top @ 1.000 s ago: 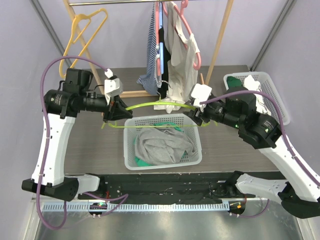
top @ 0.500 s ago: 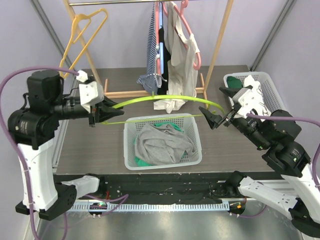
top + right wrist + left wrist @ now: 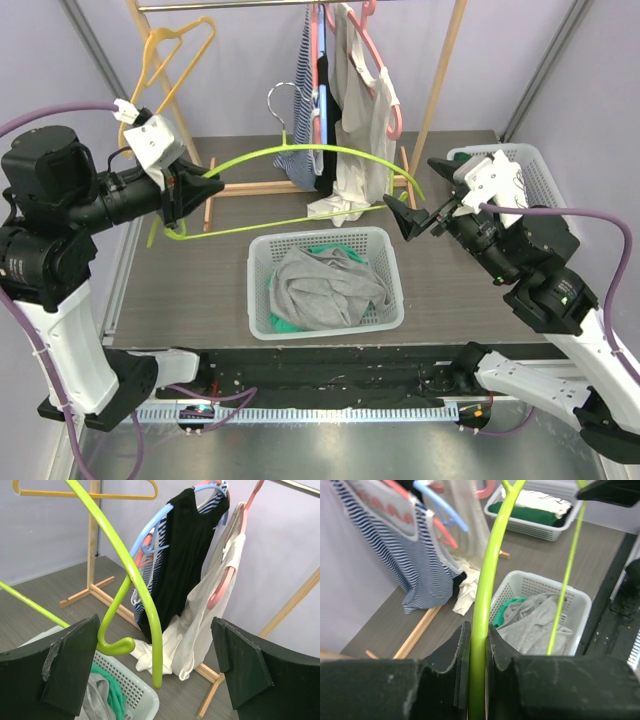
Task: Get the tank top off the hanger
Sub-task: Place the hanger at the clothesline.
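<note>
Green hanger [image 3: 490, 570] within left end effector [image 3: 476, 642]

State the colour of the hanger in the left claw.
The hanger is lime green, clearest in the left wrist view.

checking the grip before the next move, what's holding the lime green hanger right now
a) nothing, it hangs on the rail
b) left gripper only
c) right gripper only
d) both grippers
b: the left gripper has its jaws shut on the lime green hanger, while the right gripper has its jaws wide apart and not touching it.
</note>
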Motion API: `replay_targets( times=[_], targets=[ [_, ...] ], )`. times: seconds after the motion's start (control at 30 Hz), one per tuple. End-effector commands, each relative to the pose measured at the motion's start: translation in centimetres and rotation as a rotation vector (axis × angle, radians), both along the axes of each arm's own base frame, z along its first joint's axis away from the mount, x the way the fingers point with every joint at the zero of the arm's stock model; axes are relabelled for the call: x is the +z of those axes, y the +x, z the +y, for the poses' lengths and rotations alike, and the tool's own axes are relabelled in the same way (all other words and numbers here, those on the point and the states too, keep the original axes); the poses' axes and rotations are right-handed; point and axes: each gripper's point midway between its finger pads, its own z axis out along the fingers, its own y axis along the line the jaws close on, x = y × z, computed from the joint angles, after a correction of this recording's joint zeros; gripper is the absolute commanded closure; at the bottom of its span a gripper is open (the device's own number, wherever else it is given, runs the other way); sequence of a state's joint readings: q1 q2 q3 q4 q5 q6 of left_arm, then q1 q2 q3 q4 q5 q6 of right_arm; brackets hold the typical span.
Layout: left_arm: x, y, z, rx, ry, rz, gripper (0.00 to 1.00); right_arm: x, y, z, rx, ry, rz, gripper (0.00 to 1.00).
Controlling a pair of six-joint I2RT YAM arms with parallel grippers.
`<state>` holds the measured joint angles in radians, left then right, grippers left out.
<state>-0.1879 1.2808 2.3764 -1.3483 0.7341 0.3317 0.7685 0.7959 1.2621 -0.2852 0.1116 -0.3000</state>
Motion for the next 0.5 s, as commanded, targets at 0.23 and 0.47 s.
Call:
replay_targets(
  times=[0.23, 0.47],
  targets=[
    [0.2, 3.2, 2.2, 0.181, -0.001, -0.069, 1.00, 0.3, 0.4, -5.1, -0.221, 0.021, -0.026, 0.00],
    [1.1, 4.2, 4.6, 0.337, 0.018, -0.124, 1.00, 1.2, 0.0, -6.9, -0.282, 0.136, -0.069, 0.00]
  ],
)
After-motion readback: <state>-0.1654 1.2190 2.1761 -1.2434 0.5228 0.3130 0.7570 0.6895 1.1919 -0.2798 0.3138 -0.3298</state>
